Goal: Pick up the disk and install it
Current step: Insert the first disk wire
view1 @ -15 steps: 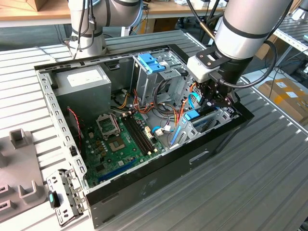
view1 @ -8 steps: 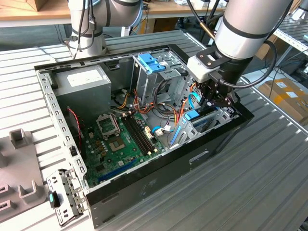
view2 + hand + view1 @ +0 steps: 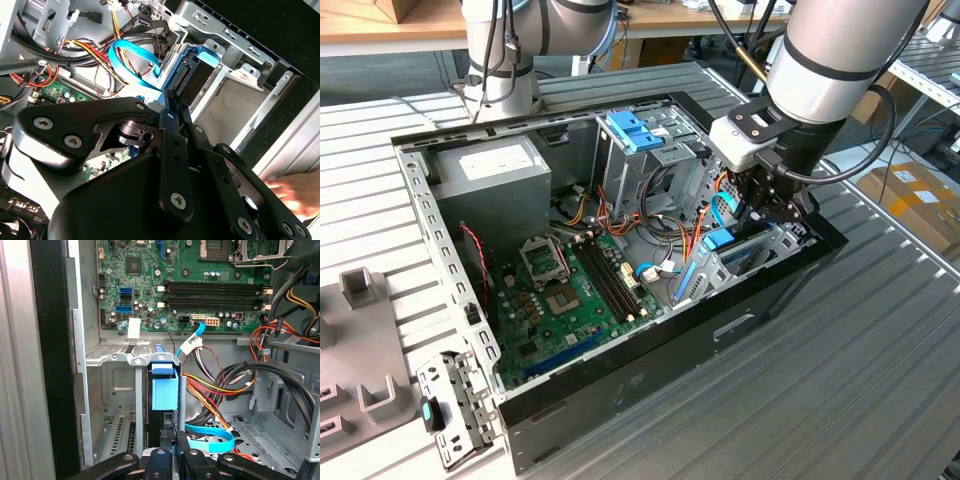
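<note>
An open computer case (image 3: 650,375) lies on its side on the slatted worktop (image 3: 880,340), and the arm reaches down into the corner of it at the exterior view's right. There the disk (image 3: 720,240) stands on edge in a slot of the low metal drive bay, with its light blue carrier facing up beside empty slots of the same bay. In the first wrist view the disk (image 3: 164,392) sits between two grey bay walls, its dark body running down toward the end effector (image 3: 174,442). In the second wrist view the end effector (image 3: 175,97) points straight at the disk (image 3: 197,80). Its fingers are drawn almost together with only a thin line between them, and their tips are at the disk's near end. I cannot tell whether they pinch any part of it. A flat blue cable (image 3: 132,52) loops just beside the bay, among red, yellow and black wires. Farther inside the case lie the green motherboard (image 3: 200,280) and the grey power supply (image 3: 495,175). A person's hand (image 3: 295,192) shows outside the case wall.
</note>
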